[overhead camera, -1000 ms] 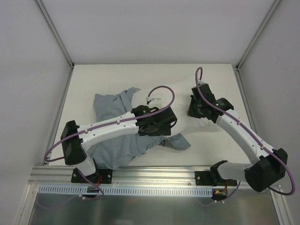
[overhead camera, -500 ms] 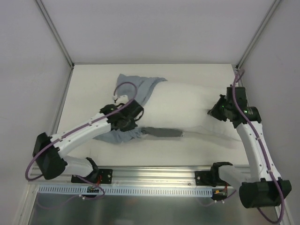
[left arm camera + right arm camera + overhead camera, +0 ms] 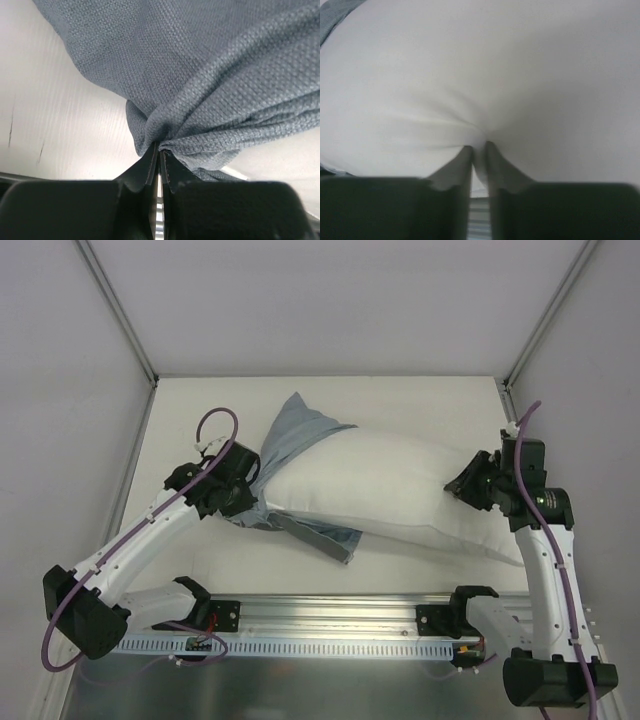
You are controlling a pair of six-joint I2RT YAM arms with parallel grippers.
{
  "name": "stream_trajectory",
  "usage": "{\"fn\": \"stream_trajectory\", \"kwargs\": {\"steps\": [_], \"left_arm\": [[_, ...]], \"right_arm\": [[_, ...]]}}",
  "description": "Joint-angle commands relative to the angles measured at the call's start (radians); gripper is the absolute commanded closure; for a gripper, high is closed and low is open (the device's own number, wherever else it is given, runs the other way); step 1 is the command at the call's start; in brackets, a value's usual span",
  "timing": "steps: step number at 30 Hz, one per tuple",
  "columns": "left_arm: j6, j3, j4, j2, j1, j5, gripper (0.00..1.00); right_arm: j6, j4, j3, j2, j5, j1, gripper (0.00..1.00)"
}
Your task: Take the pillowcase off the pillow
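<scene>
The white pillow (image 3: 390, 485) lies across the middle of the table, mostly bare. The grey pillowcase (image 3: 295, 435) covers only its left end, and a dark flap (image 3: 322, 538) trails toward the front. My left gripper (image 3: 252, 502) is at that left end. In the left wrist view it (image 3: 159, 148) is shut on a bunched fold of pillowcase (image 3: 200, 75). My right gripper (image 3: 462, 485) is at the pillow's right end. In the right wrist view it (image 3: 479, 146) pinches a fold of pillow (image 3: 470, 65), the fingers almost together. A sliver of pillowcase (image 3: 332, 12) shows top left.
The white table (image 3: 200, 410) is bounded by enclosure walls at the back and both sides, with corner posts (image 3: 118, 310). An aluminium rail (image 3: 330, 612) with both arm bases runs along the near edge.
My left gripper has shut on the pillowcase and pulled it left, baring most of the pillow. My right gripper has moved to the right end, holding the pillow.
</scene>
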State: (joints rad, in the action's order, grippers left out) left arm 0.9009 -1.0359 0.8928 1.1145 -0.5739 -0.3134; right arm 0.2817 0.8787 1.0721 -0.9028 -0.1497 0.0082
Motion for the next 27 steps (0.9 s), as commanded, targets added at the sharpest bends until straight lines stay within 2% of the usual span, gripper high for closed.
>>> {"fn": "stream_trajectory", "kwargs": {"steps": [1,2,3,5,9,10,11,13,17,21,22,23,24,25,27], "left_arm": [[-0.04,0.011,0.048,-0.002,0.017,-0.007,1.0],[-0.042,0.008,0.04,0.001,0.017,0.002,1.0],[-0.043,0.005,0.035,0.002,0.017,0.008,1.0],[-0.04,0.004,0.023,0.007,0.016,0.022,1.0],[-0.028,0.002,0.008,0.002,0.011,0.034,1.0],[-0.03,0.0,0.003,0.002,0.008,0.037,1.0],[-0.031,-0.001,-0.002,0.005,0.006,0.039,1.0],[-0.036,-0.004,0.0,0.01,0.005,0.042,1.0],[-0.039,-0.006,-0.002,0.005,0.003,0.043,1.0],[-0.042,-0.009,0.0,-0.011,0.005,0.048,1.0],[-0.043,-0.006,0.001,-0.024,0.005,0.046,1.0],[-0.046,-0.003,0.0,-0.031,0.003,0.043,1.0],[-0.051,0.003,0.001,-0.041,0.005,0.042,1.0],[-0.054,0.005,0.001,-0.056,0.005,0.039,1.0],[-0.066,0.01,0.001,-0.074,0.005,0.039,1.0]], "right_arm": [[-0.062,-0.049,0.067,0.024,-0.033,0.007,0.7],[-0.065,-0.044,0.09,0.024,-0.013,0.071,0.55],[-0.072,-0.038,0.132,0.022,0.002,0.105,0.33],[-0.075,-0.043,0.167,0.012,0.044,0.231,0.12],[-0.125,-0.011,0.281,-0.089,0.149,0.511,0.03],[-0.142,-0.004,0.294,-0.144,0.235,0.573,0.02],[-0.15,0.0,0.305,-0.172,0.264,0.683,0.02],[-0.165,0.009,0.342,-0.267,0.317,0.812,0.0],[-0.147,-0.004,0.402,-0.416,0.378,0.961,0.04],[-0.073,-0.069,0.349,-0.527,0.432,0.977,0.04],[-0.046,-0.076,0.312,-0.545,0.476,0.971,0.0],[-0.039,-0.102,0.293,-0.582,0.479,0.964,0.09],[-0.039,-0.115,0.275,-0.597,0.475,0.951,0.33],[-0.038,-0.118,0.26,-0.61,0.467,0.943,0.99],[-0.047,-0.125,0.238,-0.605,0.44,0.937,0.99]]}}
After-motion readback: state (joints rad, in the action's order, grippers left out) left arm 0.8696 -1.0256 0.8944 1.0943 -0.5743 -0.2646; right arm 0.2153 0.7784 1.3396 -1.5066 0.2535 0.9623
